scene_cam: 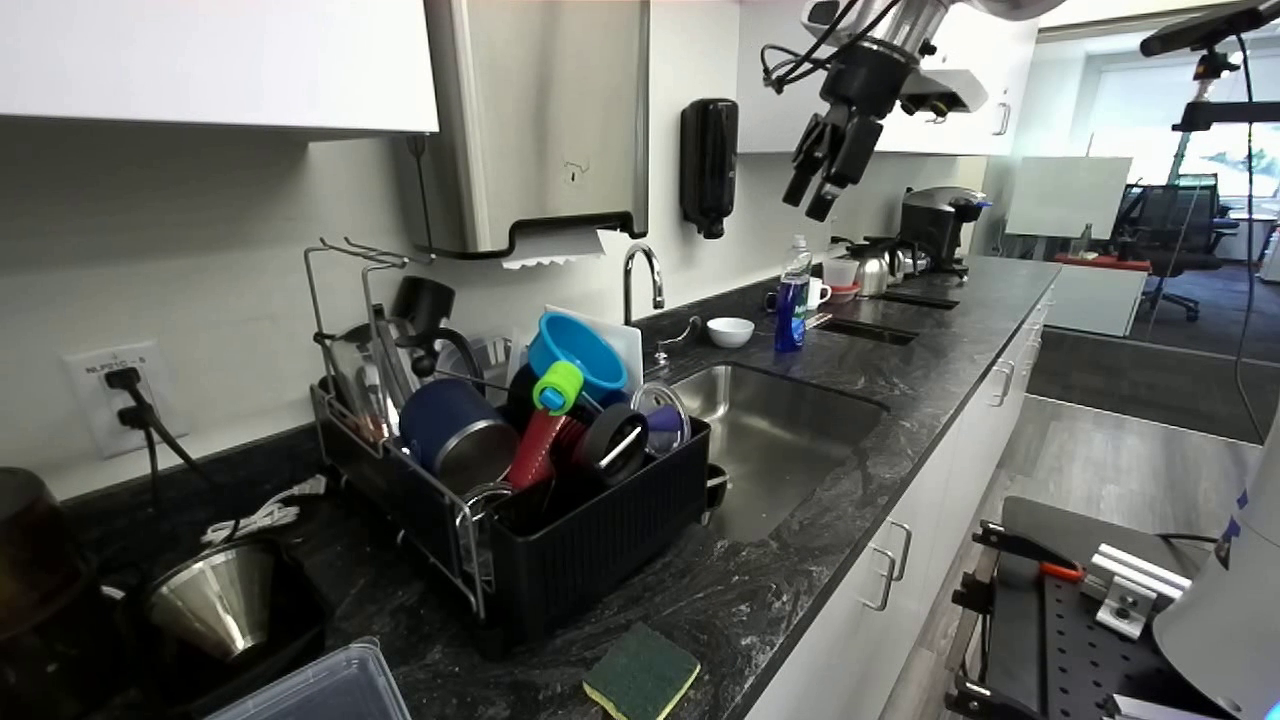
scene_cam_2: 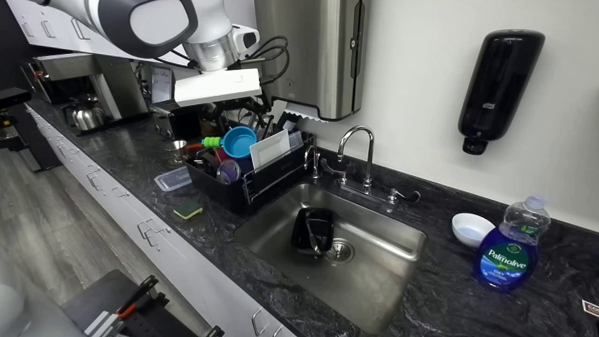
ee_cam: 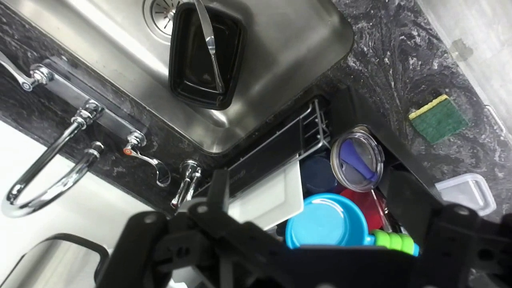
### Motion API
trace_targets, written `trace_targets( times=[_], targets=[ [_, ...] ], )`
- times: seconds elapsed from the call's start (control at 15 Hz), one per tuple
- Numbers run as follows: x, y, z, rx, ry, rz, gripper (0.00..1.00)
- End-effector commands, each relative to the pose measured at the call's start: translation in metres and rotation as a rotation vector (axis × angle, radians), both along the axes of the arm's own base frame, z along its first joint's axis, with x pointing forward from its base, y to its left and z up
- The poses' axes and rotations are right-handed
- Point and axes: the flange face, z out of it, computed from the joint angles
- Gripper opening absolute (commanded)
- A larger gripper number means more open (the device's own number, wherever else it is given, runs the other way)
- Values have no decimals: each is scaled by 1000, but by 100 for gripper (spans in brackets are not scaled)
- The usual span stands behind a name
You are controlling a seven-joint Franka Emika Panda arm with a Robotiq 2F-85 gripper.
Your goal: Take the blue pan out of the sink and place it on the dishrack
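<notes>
The blue pan [scene_cam_2: 239, 142] rests tilted on top of the dishes in the black dishrack [scene_cam: 610, 545], its green-banded handle [ee_cam: 394, 241] pointing toward the rack's outer side. Both exterior views and the wrist view show it there. My gripper [scene_cam: 808, 198] hangs high above the counter with its fingers apart and nothing between them. In the wrist view the lower edge of the pan is covered by the gripper's dark body. The steel sink [scene_cam_2: 374, 281] beside the rack holds a black container [scene_cam_2: 323, 224] with a knife [ee_cam: 210, 44] lying across it.
A white square plate [ee_cam: 268, 196] stands beside the pan in the rack. Chrome taps [scene_cam_2: 369, 159] rise behind the sink. The steel towel dispenser [scene_cam: 560, 120] hangs over the rack. A sponge [scene_cam: 643, 672], a white bowl [scene_cam_2: 470, 229] and a blue soap bottle [scene_cam_2: 510, 248] stand on the counter.
</notes>
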Motion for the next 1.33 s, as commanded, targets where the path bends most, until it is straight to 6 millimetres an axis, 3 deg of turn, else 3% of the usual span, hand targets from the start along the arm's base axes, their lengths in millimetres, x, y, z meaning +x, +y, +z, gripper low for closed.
trace_targets(
  times=[0.0,0.4,0.8,0.93,1.0,1.13,1.27],
  targets=[
    [-9,-11,3,-45,23,-108,100],
    [5,-24,-7,-127,59,-325,100],
    [56,-26,-75,-146,247,-478,100],
    [71,-23,-95,-76,319,-442,100],
    [56,-22,-90,-109,262,-457,100],
    [63,-22,-99,-107,278,-456,100],
    [61,-22,-91,-104,264,-458,100]
  ],
)
